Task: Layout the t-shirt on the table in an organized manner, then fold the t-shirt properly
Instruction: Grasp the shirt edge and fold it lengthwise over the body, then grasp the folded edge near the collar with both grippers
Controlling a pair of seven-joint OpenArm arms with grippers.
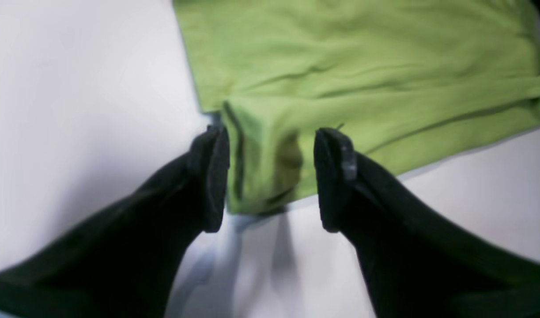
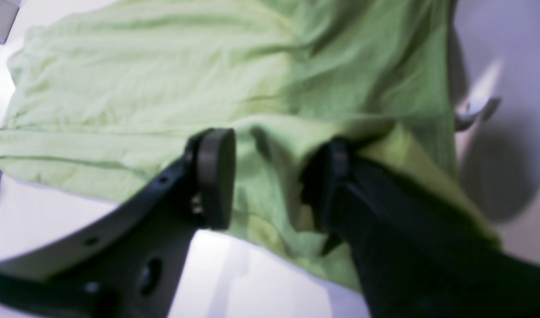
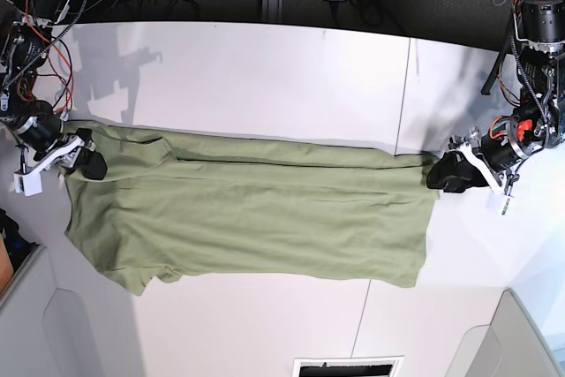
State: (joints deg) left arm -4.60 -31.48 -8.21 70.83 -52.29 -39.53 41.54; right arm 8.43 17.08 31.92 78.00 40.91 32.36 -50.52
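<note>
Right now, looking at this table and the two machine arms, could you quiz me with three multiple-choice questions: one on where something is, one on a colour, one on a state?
1. Where does the t-shirt lie?
A. Stretched across the table between the two arms
B. Hanging off the table's far edge
C. Rolled into a ball at one corner

2. What colour is the t-shirt?
A. Red
B. Olive green
C. Navy blue

3. How is the left end effector set?
A. Open, with a corner of cloth between its pads
C. Far from the cloth
B. Shut tight on nothing

Answers: 1 A, the base view shows it spread long, an arm at each end. 2 B, green in every view. 3 A, the left wrist view shows a gap either side of the cloth corner.
</note>
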